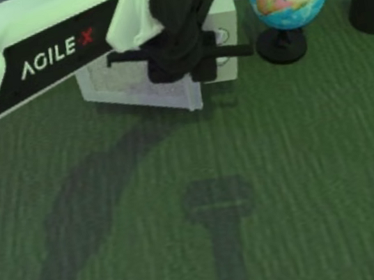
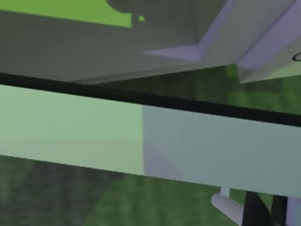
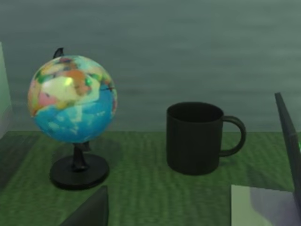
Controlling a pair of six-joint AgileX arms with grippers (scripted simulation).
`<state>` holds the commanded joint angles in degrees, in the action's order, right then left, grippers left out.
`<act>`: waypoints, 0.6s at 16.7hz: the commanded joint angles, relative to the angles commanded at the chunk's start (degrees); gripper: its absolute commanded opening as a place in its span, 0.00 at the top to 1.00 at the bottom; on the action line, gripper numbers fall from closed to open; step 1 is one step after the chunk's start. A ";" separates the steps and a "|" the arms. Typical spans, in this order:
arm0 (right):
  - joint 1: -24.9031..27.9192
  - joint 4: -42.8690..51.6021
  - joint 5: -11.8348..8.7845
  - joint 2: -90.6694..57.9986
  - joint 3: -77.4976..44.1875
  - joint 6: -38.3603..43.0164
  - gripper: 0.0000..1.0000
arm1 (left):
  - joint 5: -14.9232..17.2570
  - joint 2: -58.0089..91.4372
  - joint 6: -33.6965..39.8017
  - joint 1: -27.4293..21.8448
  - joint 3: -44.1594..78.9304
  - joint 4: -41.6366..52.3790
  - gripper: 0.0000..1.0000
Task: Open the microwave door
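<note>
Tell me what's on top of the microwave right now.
The left arm reaches over the microwave, its gripper at the door, which stands swung out from the front. The arm covers most of the microwave's top, so anything lying there cannot be seen.

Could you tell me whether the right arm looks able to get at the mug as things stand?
Probably yes. In the right wrist view the mug stands upright on open table with bare mat before it; the globe is off to one side, apart from it. The left gripper is busy at the microwave.
</note>
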<state>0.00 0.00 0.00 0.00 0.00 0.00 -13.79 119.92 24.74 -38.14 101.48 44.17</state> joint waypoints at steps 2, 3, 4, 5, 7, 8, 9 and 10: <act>0.00 0.00 0.00 0.00 0.00 0.00 0.00 | 0.00 0.00 0.00 0.00 0.00 0.00 1.00; 0.00 0.00 0.00 0.00 0.00 0.00 0.00 | 0.00 0.00 0.00 0.00 0.00 0.00 1.00; 0.00 0.00 0.00 0.00 0.00 0.00 0.00 | 0.00 0.00 0.00 0.00 0.00 0.00 1.00; 0.00 0.00 0.00 0.00 0.00 0.00 0.00 | 0.00 0.00 0.00 0.00 0.00 0.00 1.00; 0.00 0.00 0.00 0.00 0.00 0.00 0.00 | 0.00 0.00 0.00 0.00 0.00 0.00 1.00; 0.00 0.00 0.00 0.00 0.00 0.00 0.00 | 0.28 0.24 0.21 -0.39 -0.09 -0.02 1.00; 0.00 0.00 0.00 0.00 0.00 0.00 0.00 | 0.35 0.09 0.04 -0.38 -0.30 -0.13 1.00; 0.00 0.00 0.00 0.00 0.00 0.00 0.00 | 0.58 -0.40 -0.54 -0.27 -1.06 -0.47 1.00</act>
<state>0.00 0.00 0.00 0.00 0.00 0.00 -13.21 119.52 24.20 -38.41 100.42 43.70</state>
